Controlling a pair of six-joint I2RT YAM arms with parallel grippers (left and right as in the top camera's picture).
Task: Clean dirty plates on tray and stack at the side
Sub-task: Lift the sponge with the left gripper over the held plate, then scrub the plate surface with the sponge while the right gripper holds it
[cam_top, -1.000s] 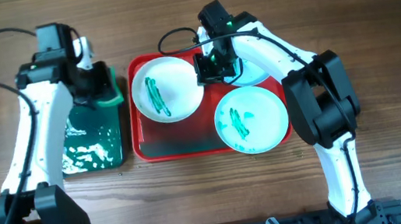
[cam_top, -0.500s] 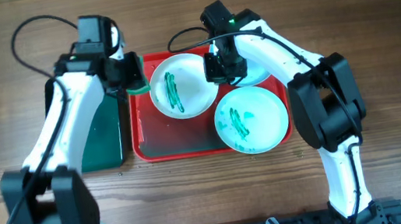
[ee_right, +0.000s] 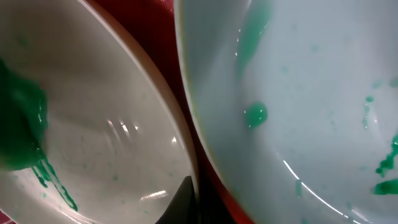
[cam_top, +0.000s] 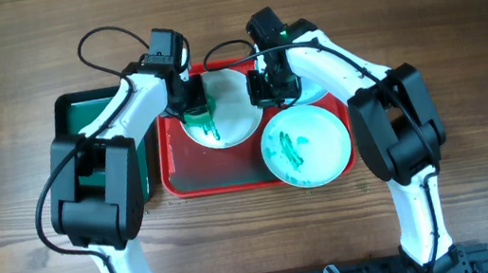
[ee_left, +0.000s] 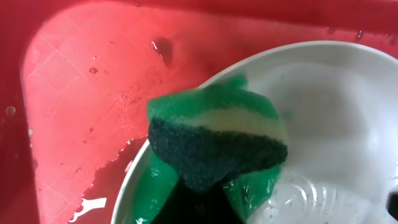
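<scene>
the left arm bends in from the side, elbow out over the dark green tray [cam_top: 69, 113], and its left hand [cam_top: 193, 100] points down into the white plate [cam_top: 233, 114], fingers clamped on a sponge [ee_left: 214, 140]. the sponge is soft and squashed, green with a pale band and a dark rough scrubbing face, and it presses on the plate's left edge. the right arm arches over from the far side, and its right hand [cam_top: 270, 85] is closed tight, pinching the white plate's right rim.

three round, shallow, glossy plates lie in the red tray [cam_top: 210, 170], a wet plastic rectangle with rounded corners. the white one is streaked green. a turquoise-rimmed plate [cam_top: 306, 147] with green smears lies at the near right corner. the third plate [cam_top: 313, 94] is half hidden under the right arm. two trays sit side by side on the wooden worktop [cam_top: 28, 234].
</scene>
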